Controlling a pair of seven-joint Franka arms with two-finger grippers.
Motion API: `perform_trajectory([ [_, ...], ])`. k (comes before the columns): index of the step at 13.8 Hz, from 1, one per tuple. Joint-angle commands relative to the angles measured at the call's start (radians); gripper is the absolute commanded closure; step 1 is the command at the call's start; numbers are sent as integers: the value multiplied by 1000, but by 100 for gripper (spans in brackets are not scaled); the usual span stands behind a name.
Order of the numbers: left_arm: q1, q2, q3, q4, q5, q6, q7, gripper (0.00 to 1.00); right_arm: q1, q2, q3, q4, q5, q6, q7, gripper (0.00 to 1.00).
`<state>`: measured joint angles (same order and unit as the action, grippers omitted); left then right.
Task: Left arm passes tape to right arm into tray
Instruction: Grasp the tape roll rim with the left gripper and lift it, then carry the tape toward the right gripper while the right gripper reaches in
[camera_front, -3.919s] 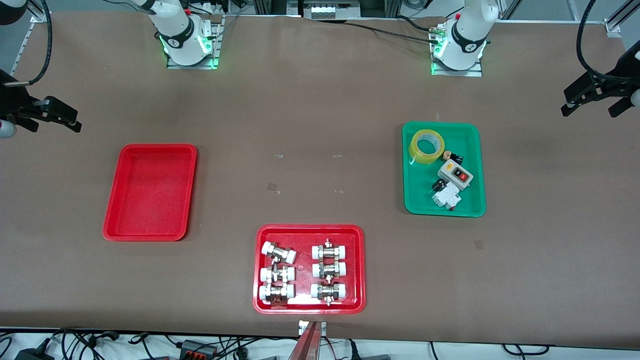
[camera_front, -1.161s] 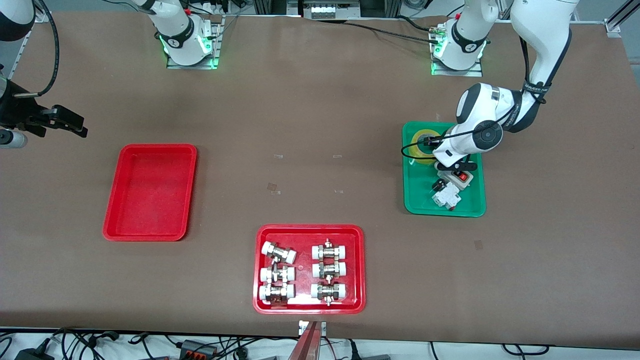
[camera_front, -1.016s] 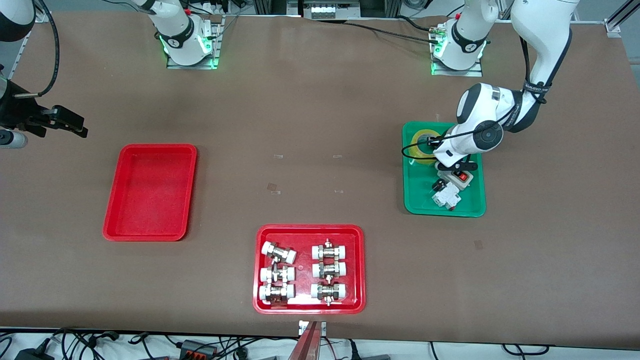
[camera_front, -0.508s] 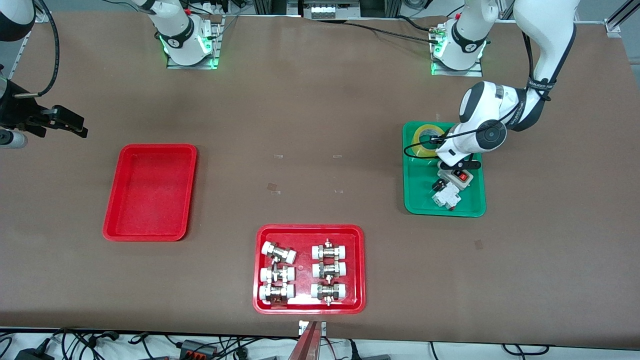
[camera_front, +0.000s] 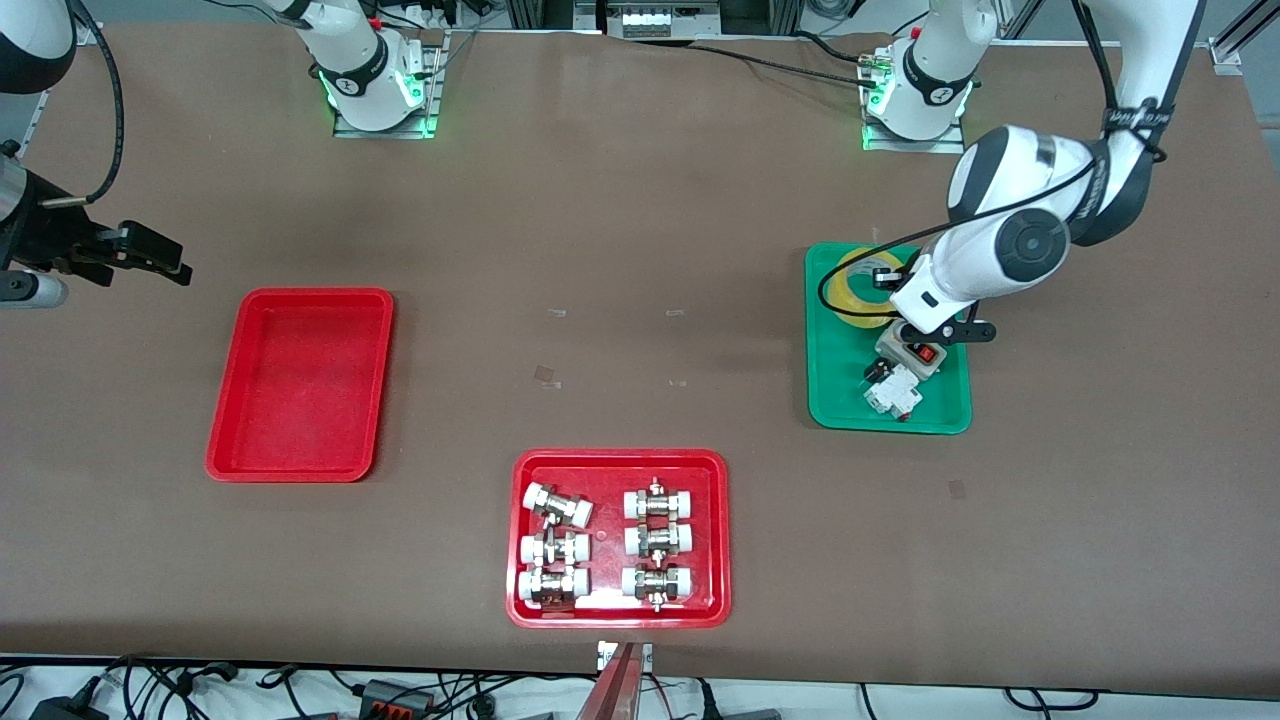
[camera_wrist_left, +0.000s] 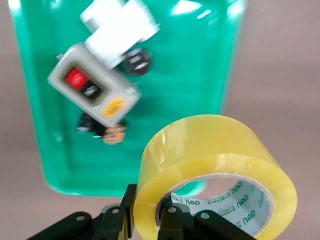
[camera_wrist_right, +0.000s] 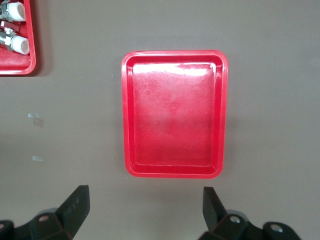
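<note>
The yellow tape (camera_wrist_left: 215, 165) is tilted and lifted above the green tray (camera_wrist_left: 200, 75). My left gripper (camera_wrist_left: 150, 212) is shut on its wall, one finger outside the roll and one inside the core. In the front view the tape (camera_front: 858, 285) shows over the green tray's (camera_front: 830, 390) end farther from the camera, partly under the left arm's white wrist (camera_front: 1000, 250), which hides the gripper. My right gripper (camera_front: 150, 255) is open and empty above the table beside the plain red tray (camera_front: 300, 385), toward the right arm's end. That tray (camera_wrist_right: 175, 115) is empty; the right gripper (camera_wrist_right: 145, 205) hangs short of it.
A grey switch box (camera_front: 915, 355) and a white breaker (camera_front: 893, 395) lie in the green tray below the left wrist. A red tray of white-capped fittings (camera_front: 618, 465) stands near the table's front edge; its corner (camera_wrist_right: 15, 35) shows in the right wrist view.
The left arm came over the green tray, closed on the tape and has lifted it, rising in the last half second. The right gripper drifted slightly toward the red tray.
</note>
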<state>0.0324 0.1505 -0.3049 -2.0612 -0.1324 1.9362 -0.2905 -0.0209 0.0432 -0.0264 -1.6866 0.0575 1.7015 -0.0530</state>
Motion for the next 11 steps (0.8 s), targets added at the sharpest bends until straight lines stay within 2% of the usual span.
perform_trajectory([
  [1, -2, 24, -57, 116, -133, -39, -62, 98, 36, 42, 3, 19, 13, -19, -1, 0],
  [4, -6, 102, -161, 272, -217, -29, -226, 98, 61, 93, 6, 33, 25, -49, -13, 0],
  [6, -17, 159, -221, 379, -262, -22, -339, 98, 65, 128, 8, 45, 89, -54, -27, 0],
  [7, -49, 172, -232, 413, -265, 24, -398, 98, 73, 145, 9, 45, 135, -59, -27, 0],
  [9, -135, 182, -234, 423, -266, 184, -517, 98, 87, 148, 8, 48, 258, -60, -27, 0],
  [11, -201, 199, -234, 424, -323, 330, -564, 98, 105, 159, 10, 48, 339, -57, -31, 0],
])
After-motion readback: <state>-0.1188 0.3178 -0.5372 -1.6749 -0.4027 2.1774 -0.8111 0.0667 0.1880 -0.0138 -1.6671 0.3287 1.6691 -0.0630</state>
